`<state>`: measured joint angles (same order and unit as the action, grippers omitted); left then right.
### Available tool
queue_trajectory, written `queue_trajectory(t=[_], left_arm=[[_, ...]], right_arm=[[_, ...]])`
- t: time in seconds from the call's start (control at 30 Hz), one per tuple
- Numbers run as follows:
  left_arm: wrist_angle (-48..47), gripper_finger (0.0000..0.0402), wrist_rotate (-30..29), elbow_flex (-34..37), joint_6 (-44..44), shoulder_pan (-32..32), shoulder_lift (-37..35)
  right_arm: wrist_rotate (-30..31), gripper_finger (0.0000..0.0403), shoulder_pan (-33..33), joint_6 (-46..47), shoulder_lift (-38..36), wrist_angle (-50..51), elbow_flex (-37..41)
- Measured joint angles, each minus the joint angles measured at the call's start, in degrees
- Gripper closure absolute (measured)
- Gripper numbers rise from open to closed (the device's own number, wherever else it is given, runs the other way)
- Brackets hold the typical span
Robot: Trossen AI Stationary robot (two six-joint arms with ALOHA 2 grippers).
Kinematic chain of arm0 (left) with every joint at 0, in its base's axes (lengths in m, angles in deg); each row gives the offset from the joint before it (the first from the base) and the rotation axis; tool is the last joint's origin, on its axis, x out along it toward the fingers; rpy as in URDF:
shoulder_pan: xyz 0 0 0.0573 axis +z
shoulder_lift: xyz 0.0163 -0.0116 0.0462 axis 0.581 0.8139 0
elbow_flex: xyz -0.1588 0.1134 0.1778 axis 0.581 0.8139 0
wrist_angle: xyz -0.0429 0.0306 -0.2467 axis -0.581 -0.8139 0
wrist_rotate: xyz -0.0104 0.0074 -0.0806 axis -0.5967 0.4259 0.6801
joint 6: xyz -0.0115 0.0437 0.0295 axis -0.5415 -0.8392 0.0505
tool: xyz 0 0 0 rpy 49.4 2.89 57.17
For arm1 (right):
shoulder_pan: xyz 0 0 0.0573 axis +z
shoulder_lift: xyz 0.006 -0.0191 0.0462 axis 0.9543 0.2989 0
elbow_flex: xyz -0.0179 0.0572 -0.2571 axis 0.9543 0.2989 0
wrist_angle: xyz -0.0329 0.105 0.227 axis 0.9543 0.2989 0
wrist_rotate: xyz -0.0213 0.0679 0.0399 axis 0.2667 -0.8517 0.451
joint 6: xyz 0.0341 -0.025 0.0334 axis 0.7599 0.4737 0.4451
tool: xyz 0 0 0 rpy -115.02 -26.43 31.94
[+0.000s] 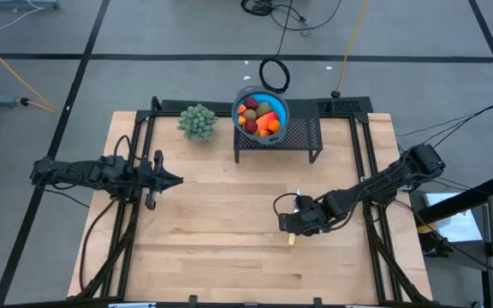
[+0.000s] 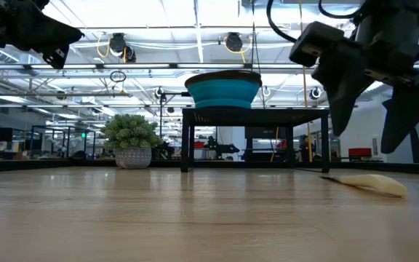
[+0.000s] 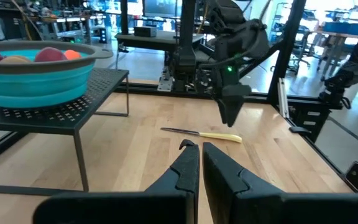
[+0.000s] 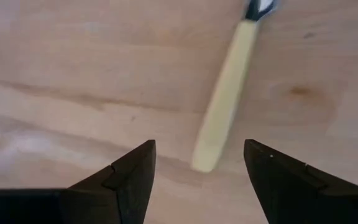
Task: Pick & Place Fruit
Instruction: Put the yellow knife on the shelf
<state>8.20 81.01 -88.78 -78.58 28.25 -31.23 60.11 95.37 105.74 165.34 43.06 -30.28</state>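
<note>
Fingers of the right gripper (image 4: 197,168): 2, spread wide apart, pointing down at the wooden table (image 1: 221,248), clamped on nothing. Position: right half of the table, near the front, directly above a knife (image 4: 225,93) with a pale yellow handle. The handle end lies between the 2 fingertips in the right wrist view; the knife lies flat on the wood, and the low view shows the fingertips clear above it.

Fingers of the left gripper (image 1: 175,180): 2, pressed together, nothing between them. Position: left side of the table, held above the surface, pointing across toward the right arm.

Items farther back, in order:

1. Black wire stand (image 1: 302,137), 1 unit, 4-legged, with a perforated top, at the rear centre of the table.

2. Blue bowl (image 1: 240,114), 1 unit, ribbed wall, resting on the left part of the stand's top.

3. Fruit (image 1: 260,116): small toy pieces, all inside the blue bowl. Visible from above: dark red round pieces, orange pieces, 2 brownish-green pieces. Exact count cannot be told. No piece is touched by either gripper; both are well apart from the bowl.

4. Pale green bushy ball plant (image 1: 197,121), 1 unit, in a small pale pot, standing on the table just beside the stand, on its left.
</note>
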Motion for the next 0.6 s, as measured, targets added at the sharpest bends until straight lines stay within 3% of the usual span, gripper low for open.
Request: queue_trajectory(t=[0.6], left_arm=[[0.02,0.0382,-1.52,0.00,0.65,0.01,-0.02]], right_arm=[[-1.55,0.0164,-0.71,-2.15,10.37,7.92,-5.99]])
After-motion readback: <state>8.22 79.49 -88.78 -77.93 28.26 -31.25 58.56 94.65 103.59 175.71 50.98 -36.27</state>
